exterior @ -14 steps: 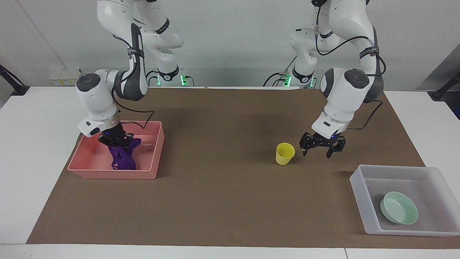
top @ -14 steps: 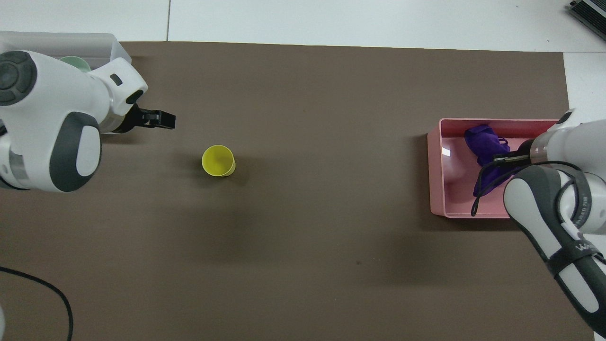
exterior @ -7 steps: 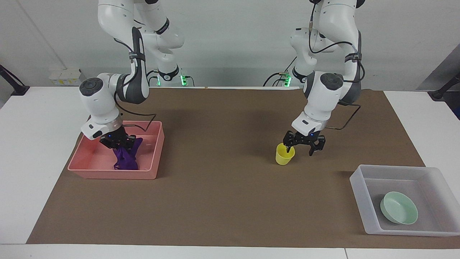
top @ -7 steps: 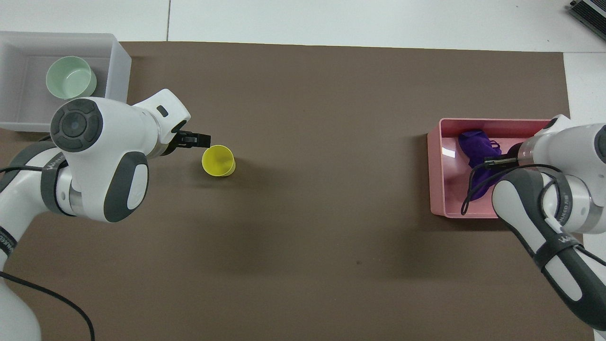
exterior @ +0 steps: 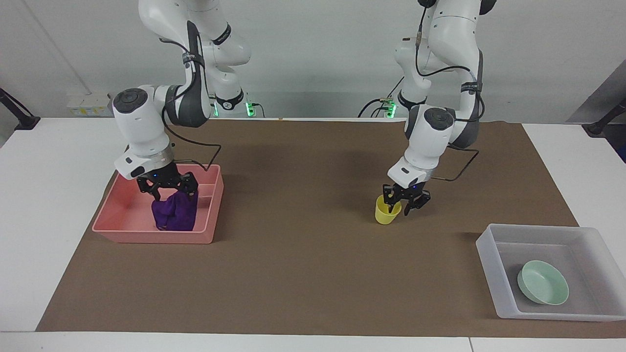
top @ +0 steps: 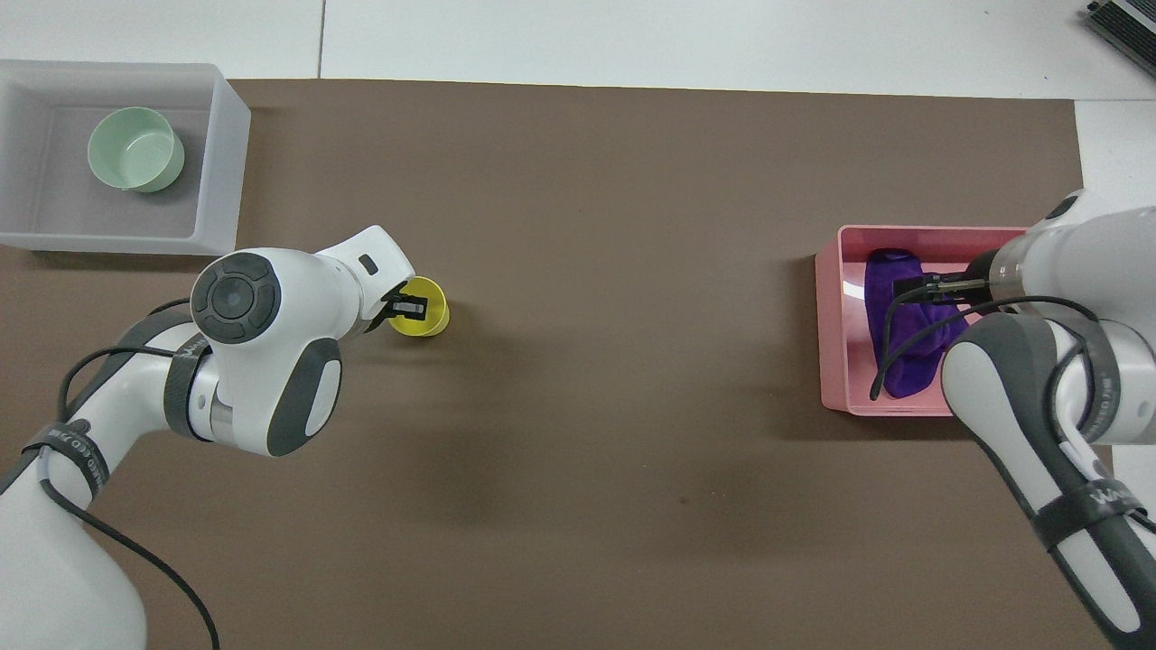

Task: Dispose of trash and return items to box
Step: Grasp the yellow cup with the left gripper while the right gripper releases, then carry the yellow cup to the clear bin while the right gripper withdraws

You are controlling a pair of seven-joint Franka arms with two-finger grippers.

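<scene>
The yellow cup (exterior: pixel 386 213) (top: pixel 433 312) stands upright on the brown mat, toward the left arm's end. My left gripper (exterior: pixel 400 208) (top: pixel 408 308) is down at its rim, one finger inside the cup and one outside its wall, closing on the wall. The purple cloth (exterior: pixel 173 215) (top: pixel 890 302) lies heaped in the pink bin (exterior: pixel 122 217) at the right arm's end. Just above the heap, my right gripper (exterior: pixel 168 193) (top: pixel 921 285) hangs open. The mint-green bowl (exterior: pixel 543 282) (top: pixel 135 161) sits in the translucent box (exterior: pixel 491 274) (top: pixel 221 153).
The box stands at the left arm's end of the mat, farther from the robots than the cup. Bare brown mat (exterior: pixel 293 220) stretches between the pink bin and the cup. A black cable loops from each wrist.
My left gripper swung from beside the cup onto its rim and is closing. My right gripper opened and rose slightly; the purple cloth dropped into a heap in the pink bin.
</scene>
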